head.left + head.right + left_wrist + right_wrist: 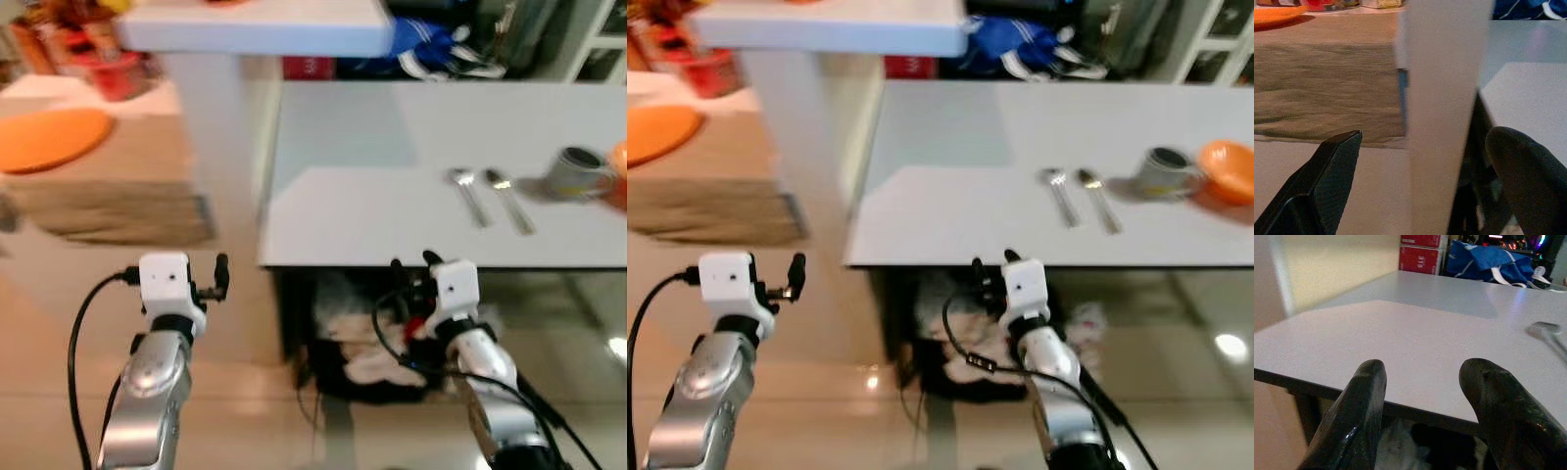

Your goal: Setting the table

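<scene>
Beyond the far edge of the table you see a blue bag (428,41) with white straps, and just beside it a red box (1420,252) against the wall. Under the table lies a heap of dark and white cloth (960,343) on the glossy floor (245,392). To your left, a white pillar (1442,98) stands before a woven brown mat (108,201), with red containers (113,69) further back.

Beyond your right gripper (989,266) with its black fingers lies a white table (950,211); farther off to its right sit two silver spoons (1080,199), a grey mug (1163,172) and an orange bowl (1229,171).
</scene>
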Robot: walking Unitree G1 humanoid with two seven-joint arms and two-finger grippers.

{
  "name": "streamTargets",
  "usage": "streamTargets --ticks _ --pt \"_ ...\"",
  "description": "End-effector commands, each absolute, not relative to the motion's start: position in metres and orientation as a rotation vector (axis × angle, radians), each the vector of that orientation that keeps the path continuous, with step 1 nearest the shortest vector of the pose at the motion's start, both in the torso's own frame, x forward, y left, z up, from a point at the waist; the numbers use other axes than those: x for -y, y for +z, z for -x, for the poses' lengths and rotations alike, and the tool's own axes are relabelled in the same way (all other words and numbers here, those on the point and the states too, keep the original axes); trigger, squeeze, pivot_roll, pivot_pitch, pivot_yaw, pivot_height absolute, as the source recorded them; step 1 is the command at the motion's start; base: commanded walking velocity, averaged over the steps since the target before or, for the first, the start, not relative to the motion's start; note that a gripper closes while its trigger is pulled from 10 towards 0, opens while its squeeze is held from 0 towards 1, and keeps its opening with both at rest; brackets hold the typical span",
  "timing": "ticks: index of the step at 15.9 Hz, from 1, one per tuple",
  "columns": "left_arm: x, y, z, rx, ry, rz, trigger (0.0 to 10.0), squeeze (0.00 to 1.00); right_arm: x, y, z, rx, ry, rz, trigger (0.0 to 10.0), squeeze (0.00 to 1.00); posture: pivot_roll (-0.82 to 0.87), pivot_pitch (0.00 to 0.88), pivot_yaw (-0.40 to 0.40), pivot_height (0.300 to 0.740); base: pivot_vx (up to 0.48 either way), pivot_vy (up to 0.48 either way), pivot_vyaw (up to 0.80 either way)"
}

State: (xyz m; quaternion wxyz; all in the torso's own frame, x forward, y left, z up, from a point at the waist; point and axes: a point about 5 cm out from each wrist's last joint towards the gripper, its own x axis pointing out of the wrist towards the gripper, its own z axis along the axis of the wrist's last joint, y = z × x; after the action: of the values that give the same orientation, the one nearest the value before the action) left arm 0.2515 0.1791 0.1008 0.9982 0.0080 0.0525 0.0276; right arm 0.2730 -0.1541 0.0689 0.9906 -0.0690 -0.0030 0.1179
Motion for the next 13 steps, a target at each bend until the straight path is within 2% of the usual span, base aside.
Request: streamTargets --ticks 1,13 --pt "-0.1717 0.1023 -0.2527 -0.106 0.026 -0.010 10.0 0.00 0.1620 0.0678 -0.2718 -0.007 0.213 0.150 10.0 0.00 -0.09 0.000 0.043 0.740 0.000 0.480 0.00" --pt "-0.1751 0.1060 -0.2605 -0.091 0.012 -0.003 10.0 0.00 0.1657 0.0677 -0.2682 -0.007 0.185 0.141 10.0 0.00 -0.10 0.000 0.055 0.740 0.000 0.480 0.00"
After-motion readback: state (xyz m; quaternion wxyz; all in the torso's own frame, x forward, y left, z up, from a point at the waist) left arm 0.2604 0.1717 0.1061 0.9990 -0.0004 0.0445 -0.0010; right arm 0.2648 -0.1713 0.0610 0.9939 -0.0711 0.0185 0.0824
